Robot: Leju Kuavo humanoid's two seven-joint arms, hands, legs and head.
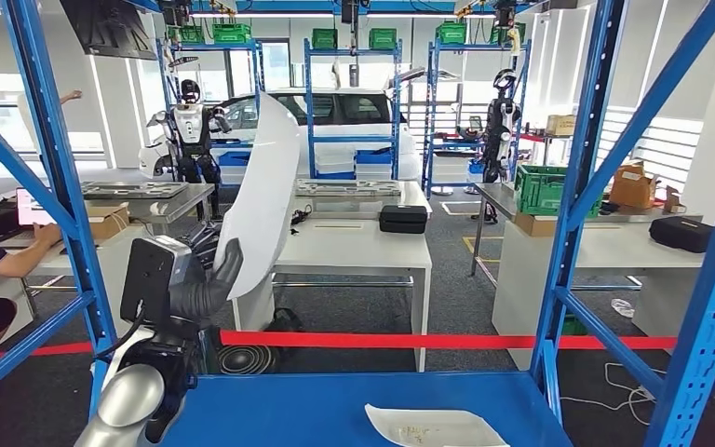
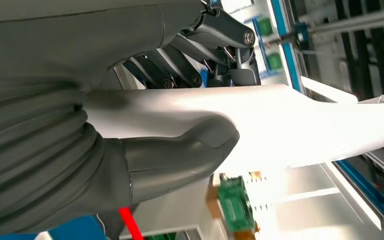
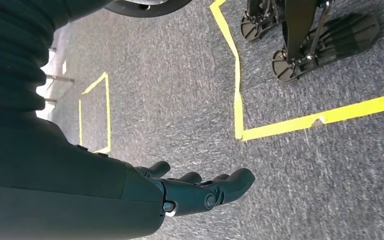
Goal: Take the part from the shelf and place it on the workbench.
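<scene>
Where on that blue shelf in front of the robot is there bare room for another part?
The blue shelf is bare across its left and middle, between the left hand holding the white panel and the flat white part. Its right end, by the upright, is bare too.

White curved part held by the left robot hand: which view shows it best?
The head view: the white part shows almost whole, raised by the left robot hand. The left wrist view shows a close stretch under the thumb. The right wrist view faces floor.
</scene>
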